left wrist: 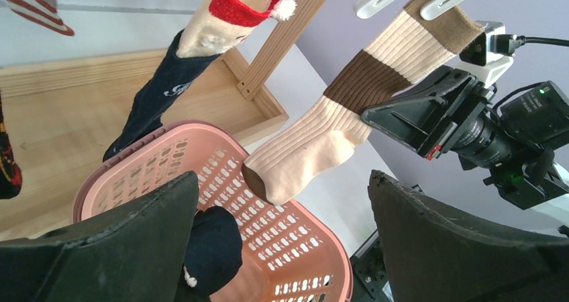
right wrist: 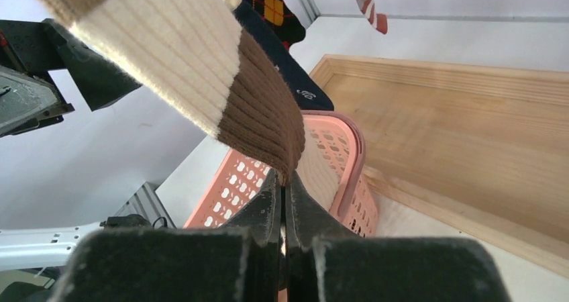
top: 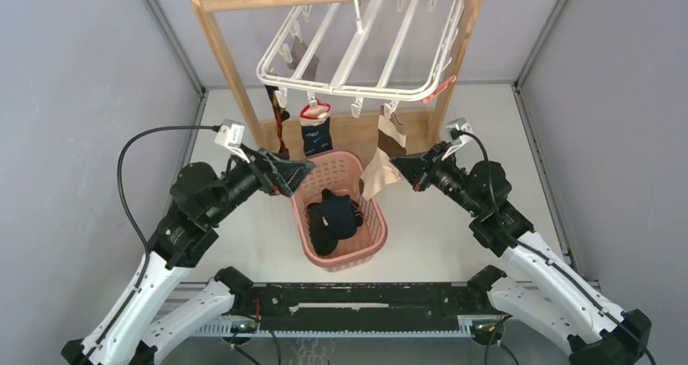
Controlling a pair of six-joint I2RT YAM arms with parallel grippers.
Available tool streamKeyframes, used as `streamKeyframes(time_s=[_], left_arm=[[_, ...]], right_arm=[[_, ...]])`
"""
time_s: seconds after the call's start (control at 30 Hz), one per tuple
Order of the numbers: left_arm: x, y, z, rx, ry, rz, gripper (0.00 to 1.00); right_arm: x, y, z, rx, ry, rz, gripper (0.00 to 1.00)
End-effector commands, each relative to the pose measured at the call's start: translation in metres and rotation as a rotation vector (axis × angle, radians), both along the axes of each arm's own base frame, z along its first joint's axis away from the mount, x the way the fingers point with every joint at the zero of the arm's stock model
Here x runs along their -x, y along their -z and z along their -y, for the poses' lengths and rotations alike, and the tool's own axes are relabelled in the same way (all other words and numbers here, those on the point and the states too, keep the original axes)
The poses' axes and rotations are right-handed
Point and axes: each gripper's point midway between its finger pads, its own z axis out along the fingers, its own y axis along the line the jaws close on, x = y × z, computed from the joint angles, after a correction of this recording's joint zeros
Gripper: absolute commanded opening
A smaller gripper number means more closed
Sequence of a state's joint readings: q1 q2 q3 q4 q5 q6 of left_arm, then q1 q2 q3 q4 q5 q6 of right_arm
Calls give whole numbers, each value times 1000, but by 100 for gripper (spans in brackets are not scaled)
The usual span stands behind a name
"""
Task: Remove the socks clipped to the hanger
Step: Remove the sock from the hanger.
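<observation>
Socks (top: pixel 334 217) lay in the basket (top: pixel 382 229) while several hung on the hanger (top: pixel 357 53); right pincer (right wrist: pixel 283 188) gripped the banded sock (right wrist: pixel 221 80), left pincer (top: pixel 307 168) gaped.

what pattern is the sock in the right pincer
The sock has wide brown and cream ribbed bands. It shows best in the left wrist view.

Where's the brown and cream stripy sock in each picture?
Top view: the brown-and-cream sock hangs just right of centre, at the pink basket's upper-right rim.
Left wrist view: sock in the middle, slanting down from the upper right, over the basket.
Right wrist view: sock upper left to centre, basket behind.
Shared landmark: the pink basket.
</observation>
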State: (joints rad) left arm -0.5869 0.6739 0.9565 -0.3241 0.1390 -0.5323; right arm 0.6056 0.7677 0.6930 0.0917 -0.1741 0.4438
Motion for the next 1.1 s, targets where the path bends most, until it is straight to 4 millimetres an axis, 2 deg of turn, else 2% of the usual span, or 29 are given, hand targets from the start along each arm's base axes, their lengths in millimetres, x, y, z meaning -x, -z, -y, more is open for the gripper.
streamKeyframes(time_s=[0.0, 0.27, 0.67, 0.93, 1.07], left_arm=[[7, -39, 1, 45, 29, 105, 100], [4, -64, 21, 88, 116, 159, 100], [3, -102, 49, 163, 232, 298, 100], [10, -105, 76, 165, 318, 348, 100], [16, -108, 85, 162, 341, 359, 100]], right_arm=[[9, -32, 3, -58, -96, 61, 0], [11, -49, 17, -114, -247, -2, 0], [12, -68, 26, -115, -301, -26, 0], [3, -73, 39, -151, -291, -92, 0], [8, -72, 41, -151, -286, -109, 0]])
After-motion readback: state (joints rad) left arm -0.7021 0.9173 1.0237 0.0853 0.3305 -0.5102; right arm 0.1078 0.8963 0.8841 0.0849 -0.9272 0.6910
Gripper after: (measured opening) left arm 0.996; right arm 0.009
